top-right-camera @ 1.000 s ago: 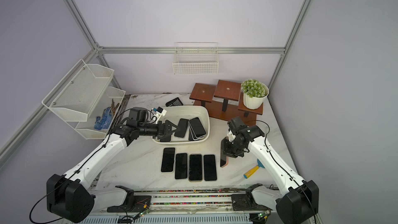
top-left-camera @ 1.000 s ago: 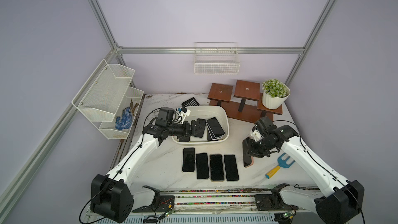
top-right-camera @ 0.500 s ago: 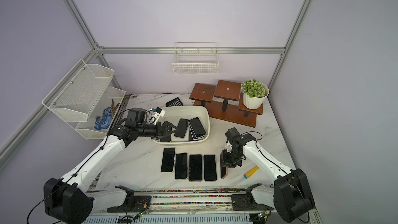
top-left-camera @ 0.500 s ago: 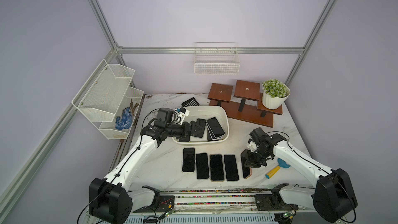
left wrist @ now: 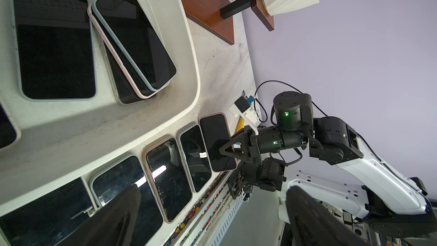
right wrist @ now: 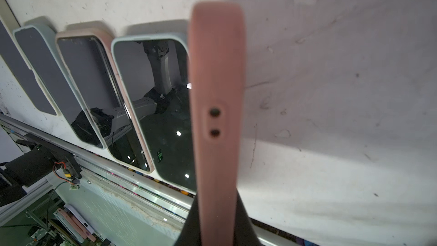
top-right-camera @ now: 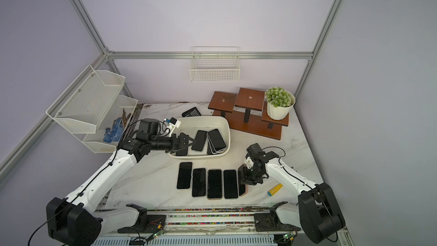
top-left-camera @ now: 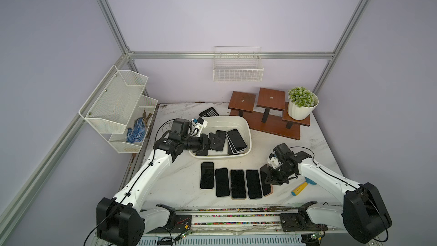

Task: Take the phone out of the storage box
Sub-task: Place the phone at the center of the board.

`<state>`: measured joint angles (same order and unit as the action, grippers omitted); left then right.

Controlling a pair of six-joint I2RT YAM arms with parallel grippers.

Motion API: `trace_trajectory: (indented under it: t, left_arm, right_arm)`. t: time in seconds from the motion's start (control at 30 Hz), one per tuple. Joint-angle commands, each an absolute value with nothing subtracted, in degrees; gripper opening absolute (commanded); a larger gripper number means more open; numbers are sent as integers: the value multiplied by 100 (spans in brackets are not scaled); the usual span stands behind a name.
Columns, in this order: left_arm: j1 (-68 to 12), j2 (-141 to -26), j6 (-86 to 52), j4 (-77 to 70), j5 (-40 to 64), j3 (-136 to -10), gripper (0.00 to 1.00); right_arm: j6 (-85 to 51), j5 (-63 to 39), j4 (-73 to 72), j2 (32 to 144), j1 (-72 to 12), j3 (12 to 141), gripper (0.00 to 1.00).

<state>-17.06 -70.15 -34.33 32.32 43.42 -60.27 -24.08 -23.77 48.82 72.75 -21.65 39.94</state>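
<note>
Toward the counter's [top-left-camera: 179,183] back edge, the storage box [top-left-camera: 233,121] (phones [top-left-camera: 236,139] lying inside) is being hovered over by the left gripper [top-right-camera: 192,143], jaws spread wide. Near the front edge, beside the four-phone row [top-left-camera: 230,182], a pink-cased phone [top-left-camera: 267,190] is being gripped on edge by the right gripper [top-left-camera: 269,179].

The storage box [top-left-camera: 233,122] — a shallow white tub with rounded corners — sits on the table with phones inside. A fanned stack of three [top-left-camera: 236,140] lies against its right wall, a single dark-screened phone [top-left-camera: 222,136] lies beside that, and a half-hidden phone [top-left-camera: 202,153] is in the near left corner. In front of the box a row of four phones [top-left-camera: 230,182] lies screen-up. At its right end a pink-cased phone [right wrist: 216,91] tilts up on its long edge, pinched in the right gripper [left wrist: 221,150].
</note>
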Motion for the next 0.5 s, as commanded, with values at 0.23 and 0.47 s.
trace_trajectory:
  t: [0.23,0.47]
  left_arm:
    - [-1732,-6969,-3409,3122,4314,-6135,100]
    - [-1732,-7043,-3404,3077,4297,-6158,100]
  right_arm:
    - [-2432,-2045,4937,7769,-2199,3938,31]
    - [-2571,-1727,5164,7622,-2198,3979,67]
